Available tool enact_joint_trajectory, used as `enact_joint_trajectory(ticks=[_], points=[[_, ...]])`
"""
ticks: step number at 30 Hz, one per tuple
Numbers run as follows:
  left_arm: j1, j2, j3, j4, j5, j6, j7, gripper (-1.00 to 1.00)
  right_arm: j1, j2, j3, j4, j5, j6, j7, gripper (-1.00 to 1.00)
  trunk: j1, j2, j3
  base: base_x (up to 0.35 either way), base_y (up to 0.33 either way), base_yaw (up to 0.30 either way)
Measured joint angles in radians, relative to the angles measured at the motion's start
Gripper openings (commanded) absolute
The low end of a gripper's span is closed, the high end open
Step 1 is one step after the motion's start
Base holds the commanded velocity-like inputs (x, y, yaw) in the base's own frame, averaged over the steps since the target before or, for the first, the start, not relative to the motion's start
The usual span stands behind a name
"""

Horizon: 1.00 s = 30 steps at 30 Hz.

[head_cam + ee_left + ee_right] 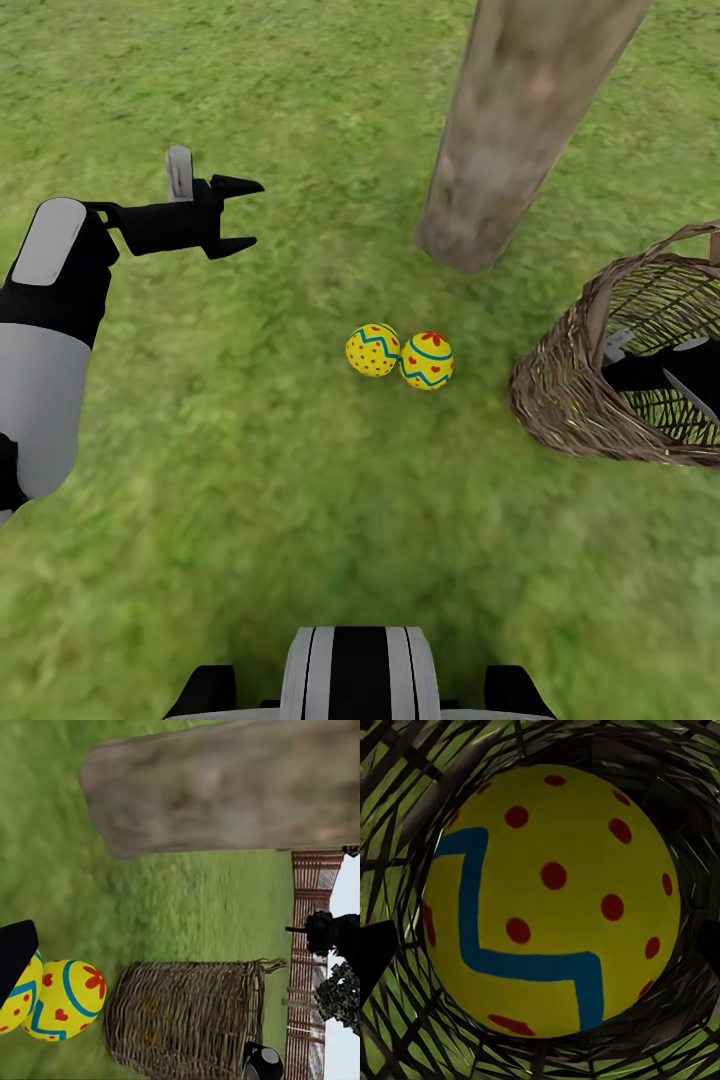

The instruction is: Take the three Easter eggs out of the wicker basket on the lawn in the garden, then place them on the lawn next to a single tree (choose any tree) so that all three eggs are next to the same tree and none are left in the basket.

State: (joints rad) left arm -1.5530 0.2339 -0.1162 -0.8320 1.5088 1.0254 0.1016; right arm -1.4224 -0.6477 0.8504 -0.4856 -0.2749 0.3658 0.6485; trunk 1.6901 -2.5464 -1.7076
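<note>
Green, mottled lawn (250, 450) spreads under everything in the head view. At the far left the left arm reaches forward, and the left gripper (238, 214) hangs over bare grass with its two black fingers spread apart and nothing between them; it touches neither egg. In the left wrist view one dark fingertip (15, 952) overlaps the edge of the nearer egg in the picture, though the head view shows that gripper well apart from both.

Toward the middle, two Easter eggs lie on the grass touching each other: the dotted egg (373, 350) on the left and the flower-topped egg (427, 360) on the right, the latter also clear in the left wrist view (64, 1000). They sit near the foot of the tree (520, 120), whose thick pale trunk rises just behind and to the right of them.

Further right the wicker basket (575, 390) stands upright on the grass, its mouth facing up, beside the tree and near the eggs. The right arm goes into that mouth, so the right gripper is inside the basket, and it stands wide open. The right wrist view shows the third egg (551, 900) lying deep inside the basket, with dark fingertips (375, 956) flanking it at the picture's edges.
</note>
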Motion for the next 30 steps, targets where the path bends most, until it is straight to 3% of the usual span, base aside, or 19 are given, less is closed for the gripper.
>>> enact_joint_trajectory(ticks=[3,14,30], points=[[0.000,0.000,-0.001,0.000,-0.001,0.000,0.000,1.00,0.000,0.000,0.000,0.000,0.000,-0.001,0.000,1.00,0.001,-0.001,-0.012,0.000,0.000,0.000],[0.000,0.000,-0.033,0.000,-0.001,-0.001,0.000,1.00,0.000,0.000,0.000,0.000,0.002,-0.001,0.000,1.00,0.001,-0.001,-0.012,0.000,0.000,0.000],[0.000,0.000,-0.036,-0.001,-0.001,-0.001,0.000,1.00,0.000,0.000,0.000,0.000,0.004,-0.001,-0.037,1.00,0.001,-0.001,-0.012,0.000,0.000,0.000]])
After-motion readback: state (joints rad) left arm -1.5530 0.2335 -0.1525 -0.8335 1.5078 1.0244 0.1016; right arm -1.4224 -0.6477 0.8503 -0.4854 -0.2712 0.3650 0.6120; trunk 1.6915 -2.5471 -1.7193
